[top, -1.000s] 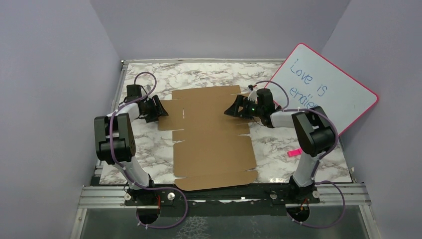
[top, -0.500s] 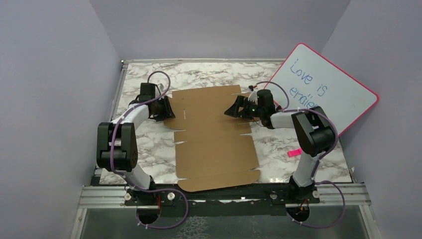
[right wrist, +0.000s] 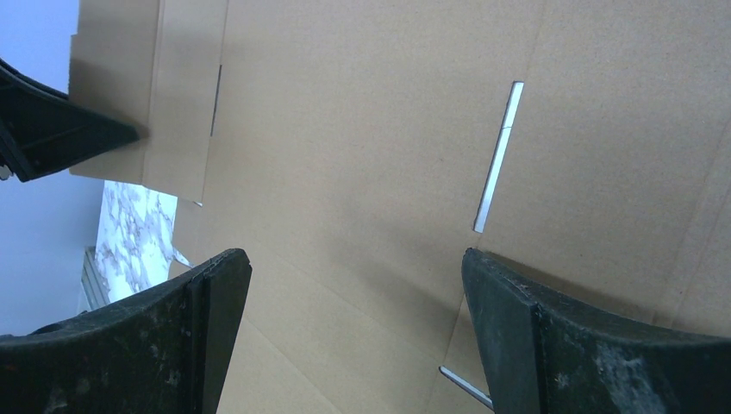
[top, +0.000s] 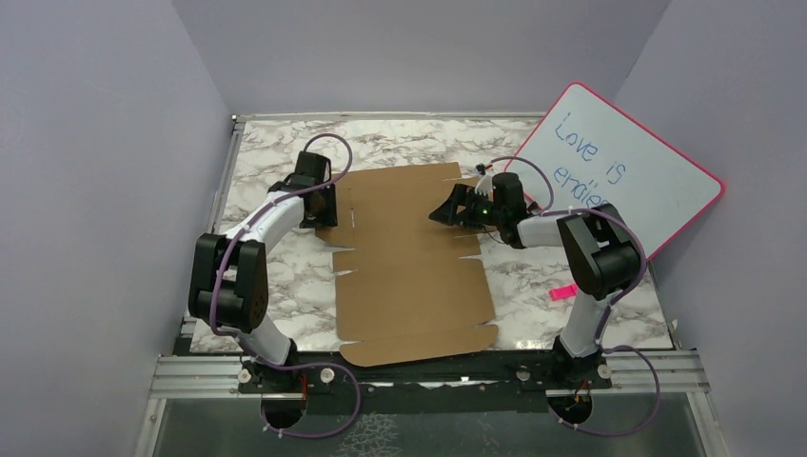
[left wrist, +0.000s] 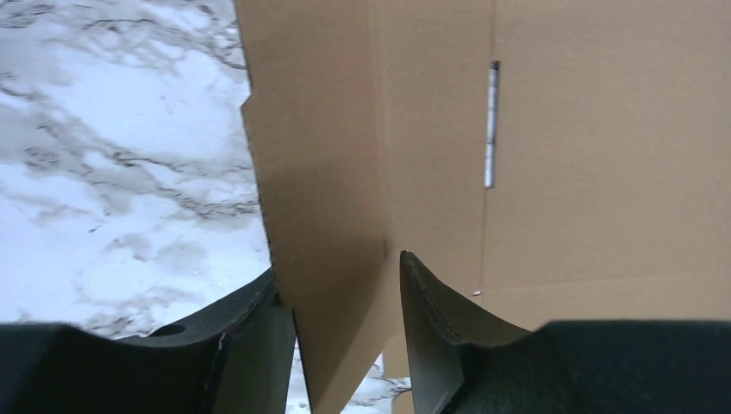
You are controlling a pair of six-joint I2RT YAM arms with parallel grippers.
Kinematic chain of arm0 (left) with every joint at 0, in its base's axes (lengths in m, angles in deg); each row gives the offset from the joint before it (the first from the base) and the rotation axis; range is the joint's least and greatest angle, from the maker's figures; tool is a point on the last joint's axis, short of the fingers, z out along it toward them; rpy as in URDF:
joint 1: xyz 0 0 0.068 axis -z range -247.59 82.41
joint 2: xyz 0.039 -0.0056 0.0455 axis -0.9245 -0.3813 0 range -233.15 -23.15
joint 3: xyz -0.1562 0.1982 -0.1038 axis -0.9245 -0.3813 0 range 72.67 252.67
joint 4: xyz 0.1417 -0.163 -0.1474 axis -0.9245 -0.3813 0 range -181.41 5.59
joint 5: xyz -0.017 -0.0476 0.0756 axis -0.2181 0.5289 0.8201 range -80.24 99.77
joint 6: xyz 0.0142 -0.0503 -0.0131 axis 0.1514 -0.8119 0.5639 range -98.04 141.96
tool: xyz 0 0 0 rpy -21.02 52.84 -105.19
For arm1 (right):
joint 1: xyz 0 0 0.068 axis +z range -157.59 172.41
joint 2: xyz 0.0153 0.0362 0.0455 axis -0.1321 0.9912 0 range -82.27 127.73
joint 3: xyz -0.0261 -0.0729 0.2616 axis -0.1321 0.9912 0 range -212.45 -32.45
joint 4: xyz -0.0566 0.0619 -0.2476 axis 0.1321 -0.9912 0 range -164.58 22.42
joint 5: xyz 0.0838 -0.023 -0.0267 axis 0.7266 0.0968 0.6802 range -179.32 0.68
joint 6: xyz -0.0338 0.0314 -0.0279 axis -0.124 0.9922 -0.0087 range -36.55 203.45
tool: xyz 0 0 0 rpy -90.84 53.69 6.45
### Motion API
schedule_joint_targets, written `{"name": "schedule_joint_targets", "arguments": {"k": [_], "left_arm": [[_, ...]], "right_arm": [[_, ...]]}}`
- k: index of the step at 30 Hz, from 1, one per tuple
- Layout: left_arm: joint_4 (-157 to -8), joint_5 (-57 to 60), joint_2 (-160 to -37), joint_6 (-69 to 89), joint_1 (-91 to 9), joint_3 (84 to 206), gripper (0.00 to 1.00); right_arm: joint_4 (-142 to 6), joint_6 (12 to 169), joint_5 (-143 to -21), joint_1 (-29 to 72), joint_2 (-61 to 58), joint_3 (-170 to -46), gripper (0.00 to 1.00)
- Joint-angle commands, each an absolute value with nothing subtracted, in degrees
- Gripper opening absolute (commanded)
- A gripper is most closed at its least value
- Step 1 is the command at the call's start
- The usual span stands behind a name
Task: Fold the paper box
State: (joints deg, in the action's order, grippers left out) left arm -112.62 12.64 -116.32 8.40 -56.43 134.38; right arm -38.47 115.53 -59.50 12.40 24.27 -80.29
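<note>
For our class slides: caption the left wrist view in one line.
Left gripper straddles the upturned side flap of a flat cardboard box on a marble table.

Marble-look table (top: 271, 271), white w/ grey veins. Whiteboard (top: 633, 186) w/ pink rim leans tilted at the far right corner, blue handwriting "Love is" (2nd line only partly readable). Small pink item (top: 562, 291) lies on the table's right side. Lilac walls (top: 95, 190) on 3 sides.
</note>
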Motion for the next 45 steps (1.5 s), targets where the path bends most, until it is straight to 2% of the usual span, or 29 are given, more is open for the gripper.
{"name": "schedule_joint_targets", "arguments": {"k": [1,6,12,16,21,41,45], "left_arm": [[-114.76,18.50,-114.01,9.63,-56.60,136.71,0.47],[-114.78,17.19,-115.57,9.79,-56.52,137.76,0.41],[-115.43,20.38,-116.40,10.32,-55.36,138.76,0.20],[-116.62,24.76,-117.50,11.28,-53.45,139.49,0.10],[-118.45,29.36,-120.39,11.82,-50.56,140.61,0.04],[-124.31,36.59,-128.21,11.87,-43.28,148.00,0.04],[-124.96,37.49,-128.04,11.72,-41.87,149.45,0.09]], "right_arm": [[-41.38,115.10,-60.40,13.21,25.79,-78.20,0.99],[-41.30,115.18,-60.34,13.17,26.03,-78.16,0.99],[-41.35,115.18,-60.70,13.16,26.02,-78.07,0.99],[-41.38,115.09,-60.56,13.16,26.26,-78.16,0.99],[-41.30,114.92,-61.06,13.25,26.69,-77.84,0.99],[-40.46,115.53,-61.95,13.79,27.05,-77.47,0.98],[-40.37,115.61,-62.18,13.77,26.83,-77.48,0.98]]}}
